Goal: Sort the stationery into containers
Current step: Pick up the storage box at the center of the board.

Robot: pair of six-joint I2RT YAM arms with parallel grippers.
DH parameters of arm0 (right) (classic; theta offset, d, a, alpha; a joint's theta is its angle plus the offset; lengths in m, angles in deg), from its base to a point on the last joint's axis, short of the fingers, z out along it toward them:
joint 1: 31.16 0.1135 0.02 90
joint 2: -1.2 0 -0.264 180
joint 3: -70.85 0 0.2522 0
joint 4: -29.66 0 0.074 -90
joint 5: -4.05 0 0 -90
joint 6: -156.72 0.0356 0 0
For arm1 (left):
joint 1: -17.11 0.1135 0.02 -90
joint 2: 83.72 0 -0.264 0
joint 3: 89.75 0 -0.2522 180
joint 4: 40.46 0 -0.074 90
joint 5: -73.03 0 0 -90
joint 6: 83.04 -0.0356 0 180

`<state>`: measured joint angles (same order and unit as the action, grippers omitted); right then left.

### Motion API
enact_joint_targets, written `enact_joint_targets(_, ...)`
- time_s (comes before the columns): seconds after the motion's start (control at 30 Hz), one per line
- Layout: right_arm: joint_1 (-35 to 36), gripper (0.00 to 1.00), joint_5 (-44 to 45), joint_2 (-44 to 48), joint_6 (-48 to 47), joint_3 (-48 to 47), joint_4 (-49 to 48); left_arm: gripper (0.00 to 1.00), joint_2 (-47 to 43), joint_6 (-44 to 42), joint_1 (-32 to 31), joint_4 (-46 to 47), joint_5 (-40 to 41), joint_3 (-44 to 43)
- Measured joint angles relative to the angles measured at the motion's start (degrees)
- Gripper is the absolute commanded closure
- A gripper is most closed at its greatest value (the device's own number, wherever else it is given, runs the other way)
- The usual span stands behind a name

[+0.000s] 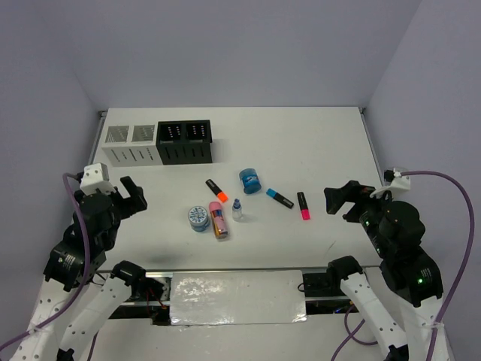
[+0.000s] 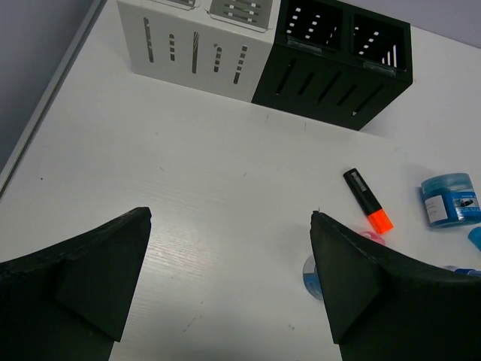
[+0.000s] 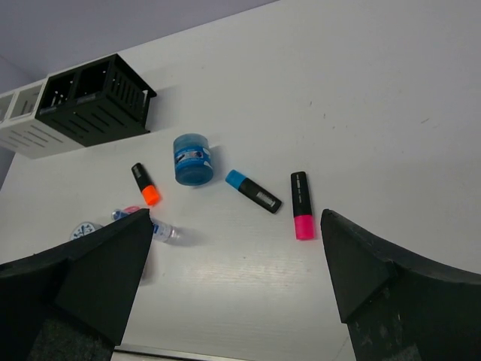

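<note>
White and black boxes (image 1: 158, 143) sit far-left on the table (image 1: 316, 143) from above, stationery (image 1: 249, 180) strewn mid-table. Left wrist: I see my left pincer (image 2: 231, 222) released, empty, boxes beyond. Right wrist: right pincer (image 3: 235, 218) released, highlighters (image 3: 303, 210) ahead

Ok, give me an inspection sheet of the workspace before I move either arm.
Surface: white table, no spills seen.
Job's things: white boxes and black boxes in one row, far left, nothing seen inside; orange highlighter, blue highlighter, pink highlighter, far blue round piece, near blue round piece, pink-orange tube, small bottle all loose mid-table.
Clutter: nothing seen.
Grippers: left end effector open, empty; right end effector open, empty.
Cables: left purple cable and right purple cable loop beside their arms, off the items.
Surroundings: pale walls on three sides; shiny plate between the bases.
</note>
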<state>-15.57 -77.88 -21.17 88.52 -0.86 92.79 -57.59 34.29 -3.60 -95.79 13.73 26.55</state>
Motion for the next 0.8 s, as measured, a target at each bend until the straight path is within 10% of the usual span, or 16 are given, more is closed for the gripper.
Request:
enact_joint_targets(0.4, 0.00, 0.00, -0.46, 0.31, -0.72, 0.22, 0.00, 0.01, 0.48, 1.42, 0.00, -0.11, 0.33, 0.83)
enact_joint_targets(0.6, 0.00, 0.00, -3.28, 0.26, -1.31, 0.85, 0.02, 0.01, 14.67, 4.66, -0.85, 2.32, -6.75, -2.67)
enact_joint_targets(0.8, 0.02, 0.00, -4.48, -1.42, -2.21, 1.01, 1.14, 0.01, 34.42, 10.78, -15.89, 6.60, -6.47, -3.82)
